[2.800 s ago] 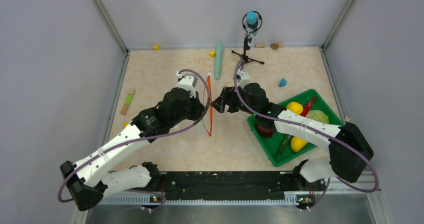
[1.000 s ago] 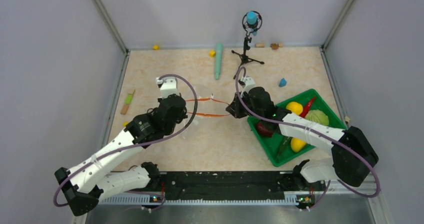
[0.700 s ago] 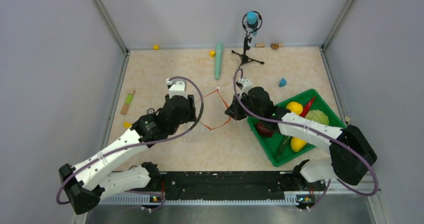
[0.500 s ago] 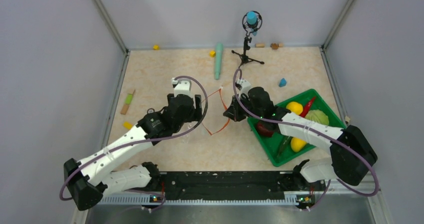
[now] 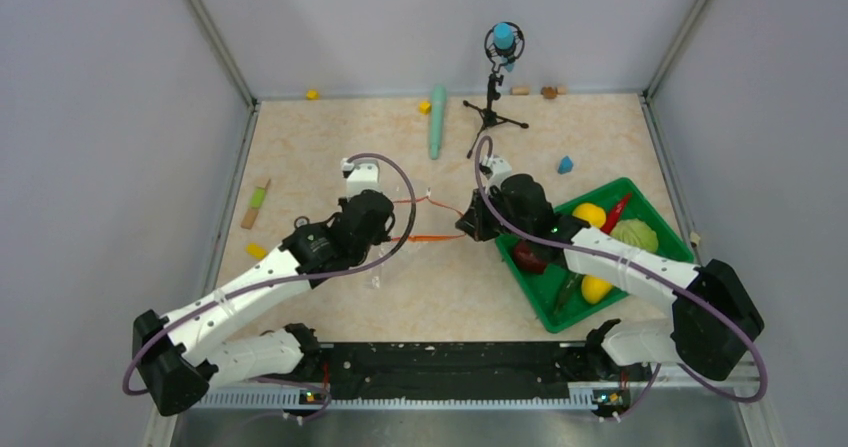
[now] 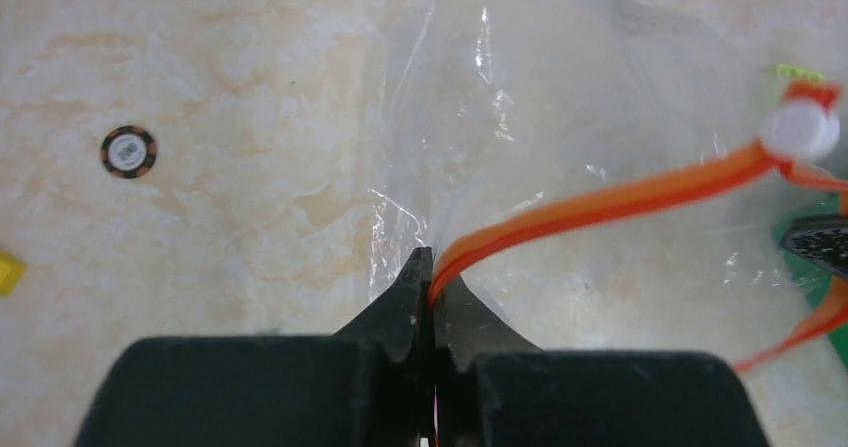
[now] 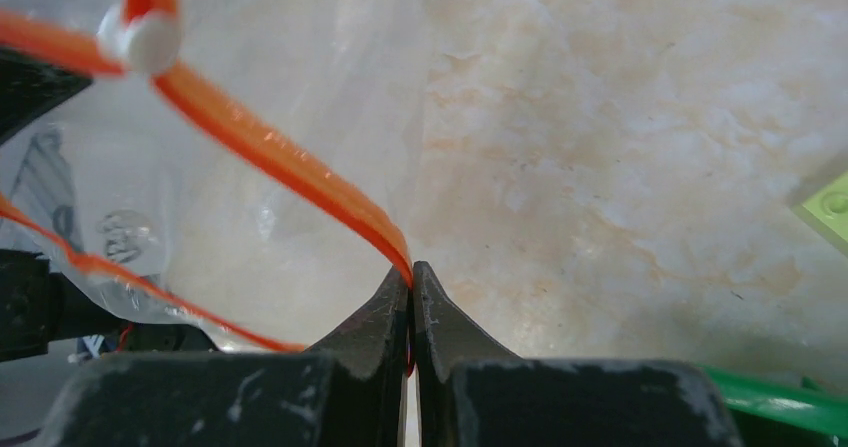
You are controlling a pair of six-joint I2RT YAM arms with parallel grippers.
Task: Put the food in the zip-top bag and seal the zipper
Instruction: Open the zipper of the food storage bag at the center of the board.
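1. The left gripper [image 6: 432, 267] is shown with its jaws pressed together on the orange-red zipper [image 6: 610, 202], one half of the strip being pinched between the tips.
2. The right gripper [image 7: 411, 272] is likewise clamped tight on the zipper, at the opposite side of the mouth.
3. The zip-top bag [image 6: 560, 97], clear and crumpled, is held between the two grippers near the middle of the table [image 5: 330, 137], just left of the green tray [image 5: 655, 207]. In the top view, the two halves of the strip are seen apart.
4. The white slider [image 6: 795, 130] is seated on the far half of the strip, between the grippers.
5. The food is contained in the green tray: a yellow piece [image 5: 590, 214], a red chili [image 5: 620, 210] and a green leafy ball [image 5: 636, 233] are visible beside the right arm.
6. A teal stick [image 5: 437, 120] is laid near the far edge of the table, well apart from the bag.
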